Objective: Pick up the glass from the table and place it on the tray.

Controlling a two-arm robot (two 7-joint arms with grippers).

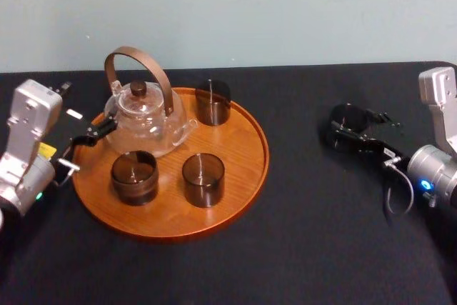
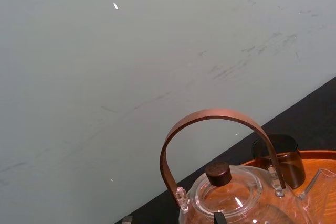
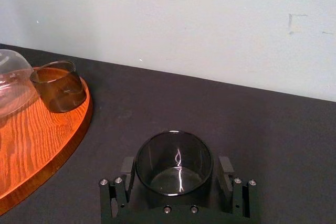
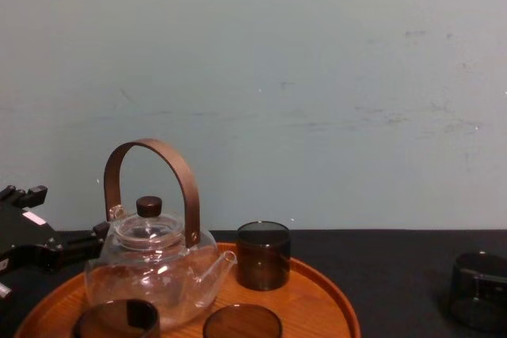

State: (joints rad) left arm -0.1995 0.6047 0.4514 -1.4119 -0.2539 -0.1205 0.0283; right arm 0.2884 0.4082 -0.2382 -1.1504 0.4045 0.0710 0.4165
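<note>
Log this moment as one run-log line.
right claw: around glass on table, right of tray | left claw: idle beside teapot at tray's left | placement: not yet done

Glass teapot (image 1: 146,116), three smoky cups (image 1: 203,179), pale wall (image 1: 285,12)

teapot (image 2: 231,199): lower body cut off by the edge | tray (image 4: 313,294): front cut off at the bottom | glass (image 3: 174,153): base hidden by right gripper (image 3: 177,169)

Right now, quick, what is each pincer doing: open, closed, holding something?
Left pincer: beside the teapot; open, holding nothing.
Right pincer: open, straddling the glass on the table.
</note>
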